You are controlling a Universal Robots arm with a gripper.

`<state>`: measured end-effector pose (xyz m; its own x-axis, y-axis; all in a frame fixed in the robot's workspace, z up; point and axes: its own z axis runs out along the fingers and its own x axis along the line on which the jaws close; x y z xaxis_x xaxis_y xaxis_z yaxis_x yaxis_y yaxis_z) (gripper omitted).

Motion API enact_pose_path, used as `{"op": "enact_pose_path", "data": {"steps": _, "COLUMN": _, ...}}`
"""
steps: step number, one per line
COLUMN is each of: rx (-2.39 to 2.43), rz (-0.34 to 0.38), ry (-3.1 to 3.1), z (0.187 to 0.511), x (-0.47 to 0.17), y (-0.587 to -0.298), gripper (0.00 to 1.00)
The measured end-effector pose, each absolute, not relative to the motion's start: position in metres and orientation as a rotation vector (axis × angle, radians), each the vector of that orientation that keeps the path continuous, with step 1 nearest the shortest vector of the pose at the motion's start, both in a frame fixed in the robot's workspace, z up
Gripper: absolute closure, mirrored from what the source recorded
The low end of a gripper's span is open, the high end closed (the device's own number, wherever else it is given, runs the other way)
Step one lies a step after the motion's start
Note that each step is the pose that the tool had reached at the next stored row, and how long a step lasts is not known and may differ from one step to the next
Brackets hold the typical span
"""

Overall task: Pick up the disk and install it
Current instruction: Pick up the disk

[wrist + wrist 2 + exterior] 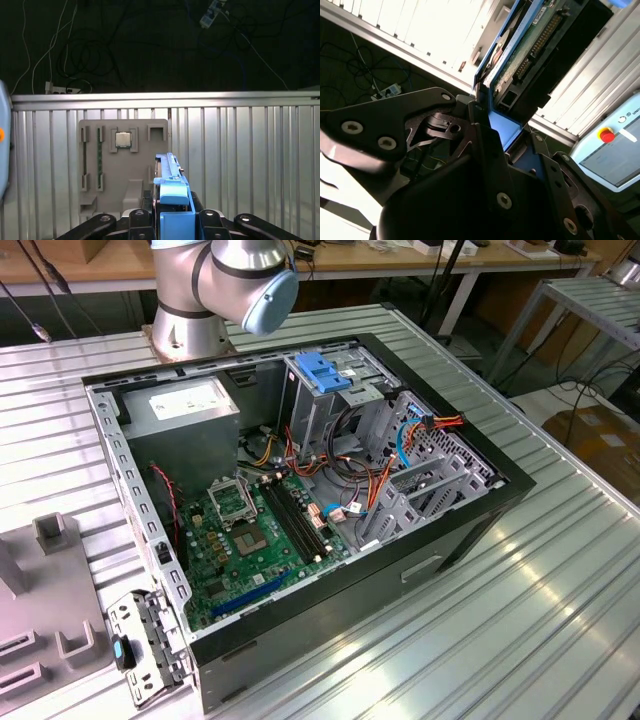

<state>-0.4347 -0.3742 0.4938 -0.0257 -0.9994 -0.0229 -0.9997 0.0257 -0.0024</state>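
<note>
Claw (173, 220) clamped firmly around disk (530, 50) above ribbed metal table (250, 150).

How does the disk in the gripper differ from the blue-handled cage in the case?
The disk is clamped in the gripper; the cage stands inside the case. The disk is a flat slab, circuit board showing; the cage is a tall metal frame. Both carry blue plastic.

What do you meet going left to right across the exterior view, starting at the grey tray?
Grey tray → metal bracket with blue clip → green motherboard → orange and blue cables.
</note>
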Motion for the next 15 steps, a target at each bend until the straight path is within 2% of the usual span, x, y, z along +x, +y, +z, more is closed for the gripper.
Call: {"op": "enact_pose_path", "data": {"steps": 15, "rx": -2.180, "rz": 0.022, "ry": 2.237, "z": 0.4938, "x": -0.4276, "y": -0.3742, "gripper": 0.63}}
